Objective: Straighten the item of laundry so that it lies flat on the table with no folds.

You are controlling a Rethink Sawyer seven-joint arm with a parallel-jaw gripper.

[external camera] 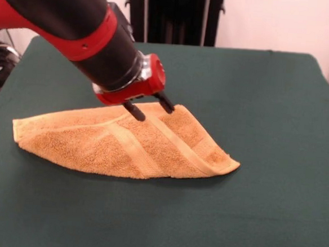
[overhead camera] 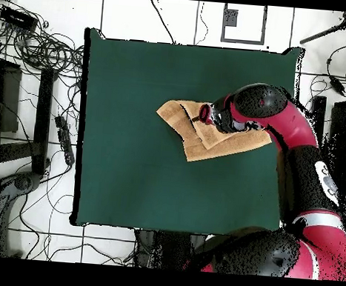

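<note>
Front view: hand [external camera: 150, 107] fingers apart, tips on folded towel [external camera: 123, 143]; overhead hides fingers under arm.

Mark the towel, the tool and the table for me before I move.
towel [external camera: 84, 146]: front view, on its terry face, left half.
tool [external camera: 152, 107]: front view, midway between the two dark fingertips at the towel's far edge.
table [external camera: 267, 108]: front view, bare green cloth, right side.

Tangled cables [overhead camera: 46, 50] on tiled floor [overhead camera: 126, 15].
</note>
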